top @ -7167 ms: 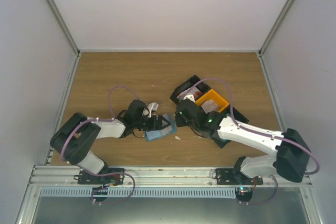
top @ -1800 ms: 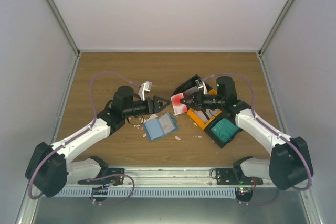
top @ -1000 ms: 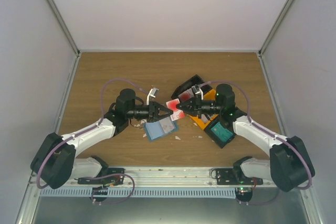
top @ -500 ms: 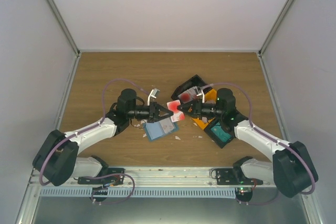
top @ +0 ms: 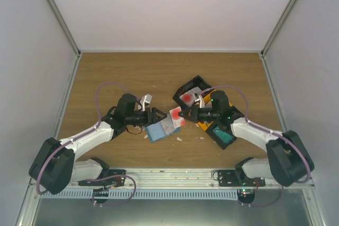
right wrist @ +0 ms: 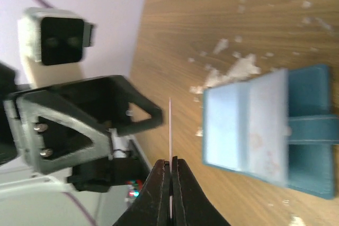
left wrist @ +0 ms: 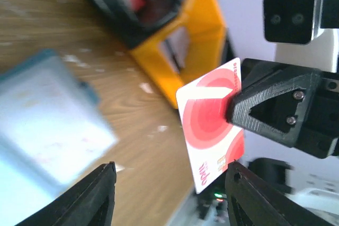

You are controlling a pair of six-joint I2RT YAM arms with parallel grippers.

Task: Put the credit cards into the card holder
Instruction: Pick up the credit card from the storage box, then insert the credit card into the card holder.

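Note:
A red-and-white credit card (top: 176, 116) hangs edge-up well above the table, and my right gripper (top: 182, 114) is shut on its right edge. In the right wrist view the card (right wrist: 170, 125) shows edge-on above the shut right gripper (right wrist: 170, 163). The blue-teal card holder (top: 160, 128) lies open on the wood just below and left of the card. My left gripper (top: 158, 116) faces the card from the left, open, with the card's (left wrist: 211, 123) lower corner near the gap between its fingers (left wrist: 99, 197). The card holder (right wrist: 265, 125) lies to the card's right in the right wrist view.
Behind the right arm sit a black tray (top: 197, 83) holding another red card (top: 188, 98), an orange tray (top: 203, 125), and a black tray with a teal card (top: 223, 133). Torn white scraps (right wrist: 233, 70) lie on the wood beside the holder.
The left gripper, up against the card half a second ago, has drawn back slightly left. The right gripper still holds the card over the holder's edge.

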